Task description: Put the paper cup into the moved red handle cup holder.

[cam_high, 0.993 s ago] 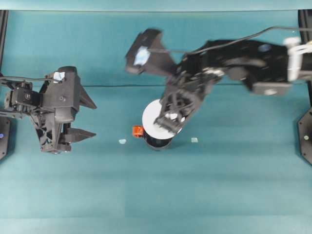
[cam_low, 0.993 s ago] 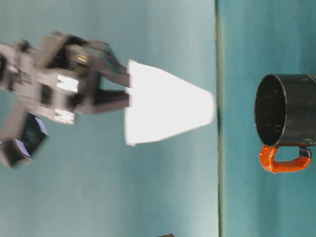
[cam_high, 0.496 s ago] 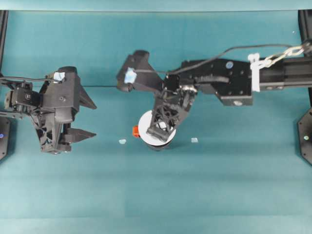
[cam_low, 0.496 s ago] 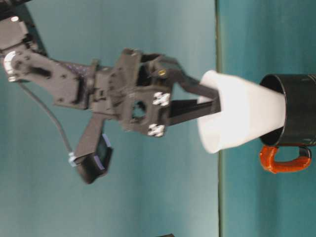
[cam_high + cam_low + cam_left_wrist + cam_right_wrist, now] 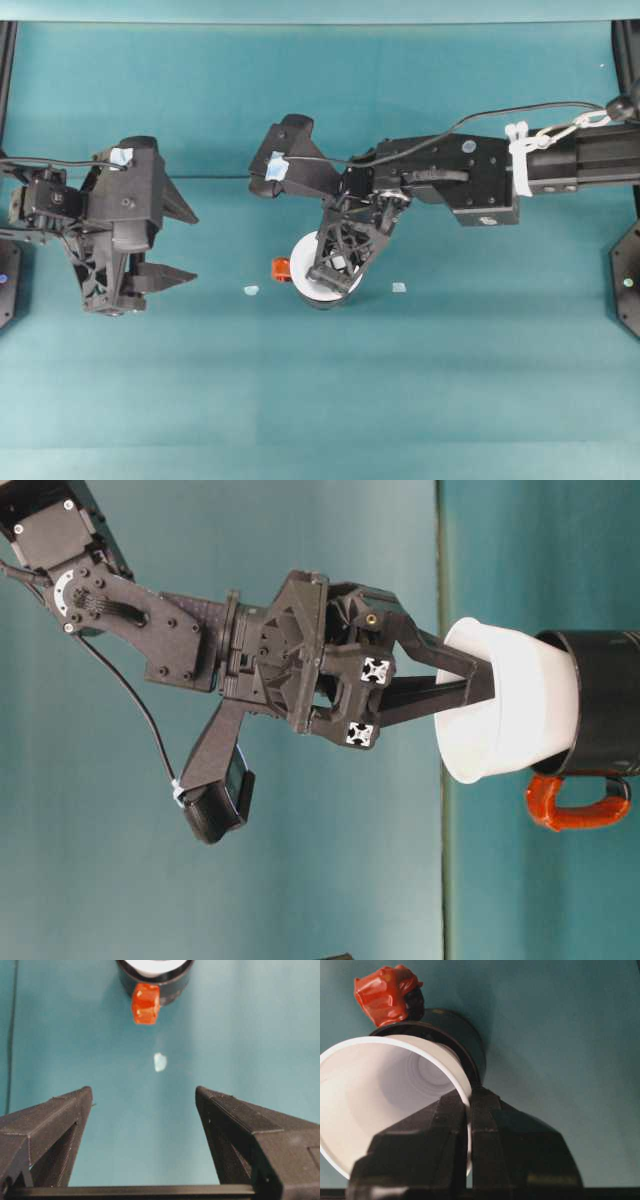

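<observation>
Cup seating in holder

Right gripper [image 5: 469, 1125] pinches the white paper cup's [image 5: 510, 715] rim wall, leaving its base free inside the glossy black, red-handled holder [image 5: 605, 705]; left gripper [image 5: 142, 1105] idles open.

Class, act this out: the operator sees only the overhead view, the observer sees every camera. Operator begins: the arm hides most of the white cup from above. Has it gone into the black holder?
Observer: Partly. From table level the paper cup has its lower part inside the holder, while the wide rim stands above the holder's top.
Operator: Is it sitting straight?
Observer: Roughly, in that same view the cup is in line with the holder.
Operator: How is the right gripper holding it?
Observer: The right wrist camera shows the right gripper pinching the cup's wall at the rim, one finger inside, one outside.
Operator: And the left gripper?
Observer: Its wrist camera shows the left gripper open, with nothing between its fingers.
</observation>
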{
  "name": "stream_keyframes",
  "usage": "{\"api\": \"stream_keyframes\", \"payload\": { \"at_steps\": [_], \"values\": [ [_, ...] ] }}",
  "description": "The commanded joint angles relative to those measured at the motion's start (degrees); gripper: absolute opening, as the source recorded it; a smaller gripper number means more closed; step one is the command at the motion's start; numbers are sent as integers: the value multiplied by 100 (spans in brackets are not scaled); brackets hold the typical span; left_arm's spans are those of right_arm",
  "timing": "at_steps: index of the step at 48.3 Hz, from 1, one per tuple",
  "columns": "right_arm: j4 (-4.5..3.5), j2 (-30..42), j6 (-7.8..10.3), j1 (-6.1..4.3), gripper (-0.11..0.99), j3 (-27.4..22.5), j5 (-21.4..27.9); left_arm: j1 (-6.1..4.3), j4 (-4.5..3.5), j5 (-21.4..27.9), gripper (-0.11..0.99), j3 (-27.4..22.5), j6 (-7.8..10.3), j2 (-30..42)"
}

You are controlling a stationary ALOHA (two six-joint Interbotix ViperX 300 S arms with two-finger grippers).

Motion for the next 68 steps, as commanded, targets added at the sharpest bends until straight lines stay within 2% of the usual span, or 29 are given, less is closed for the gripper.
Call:
{"api": "stream_keyframes", "payload": {
  "at_steps": [1,11,24,30,36,40,44,53,56,60,66,68],
  "values": [
    [-18,-79,-44,26,-11,-26,-18,-9,18,-35,90,-53,9,-53],
    [-18,-79,-35,35,-11,-35,-26,-9,18,-26,90,-53,9,-53],
    [105,-70,-53,53,-11,-70,-18,-9,18,0,90,-53,18,-53],
    [158,-70,-53,97,-11,-70,-18,-9,18,9,90,-53,18,-53],
    [220,-79,-53,105,-6,-70,-35,-9,18,9,90,-53,18,-53],
    [264,-88,-35,97,2,-79,-35,-9,18,9,90,-53,18,-53],
    [264,-97,9,105,18,-79,-44,-9,18,9,90,-53,9,-53],
    [255,-141,-9,123,72,-79,-79,-9,18,9,90,-53,9,-53],
    [255,-149,-9,123,86,-79,-105,-9,18,9,90,-53,9,-53],
    [255,-158,-9,123,79,-79,-167,-9,18,9,90,-53,9,-53],
    [246,-176,0,123,79,-88,-220,-9,18,9,90,-53,9,-53],
    [211,-211,-9,114,80,-97,-220,-9,18,9,90,-53,9,-53]
  ]
}}
